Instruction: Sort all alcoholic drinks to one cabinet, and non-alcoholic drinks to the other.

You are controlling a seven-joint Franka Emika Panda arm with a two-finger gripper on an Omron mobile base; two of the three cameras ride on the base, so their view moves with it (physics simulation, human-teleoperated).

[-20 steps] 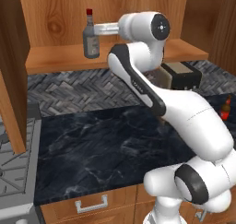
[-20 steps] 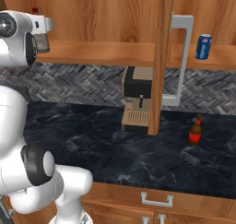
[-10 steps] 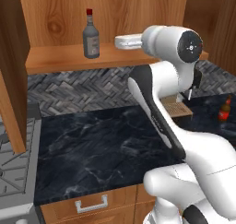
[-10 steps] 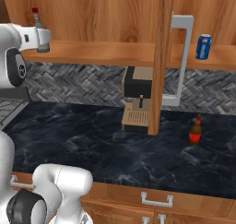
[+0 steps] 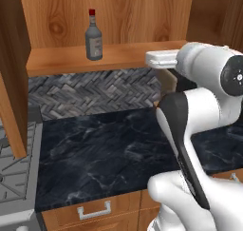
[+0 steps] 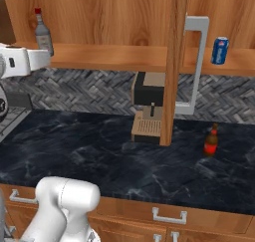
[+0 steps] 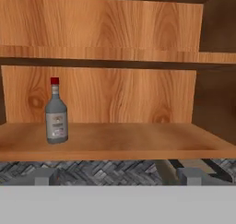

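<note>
one arm raised level with the cabinet shelf (image 7: 138, 144), tool (image 7: 117, 176) spread wide and empty, facing the liquor bottle (image 7: 56, 113) standing upright, well apart.

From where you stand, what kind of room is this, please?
Most likely a home kitchen: a dark marble counter under open wooden cabinets, a coffee machine against the tiled wall, and a stove at the left.

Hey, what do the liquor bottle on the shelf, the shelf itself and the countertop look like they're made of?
Liquor bottle: probably clear glass, greyish and see-through, with a red cap that could be plastic or metal.
Shelf: wood with a warm, smooth finish; grain and knots show.
Countertop: looks like polished dark marble or stone, black with pale veins.
</note>
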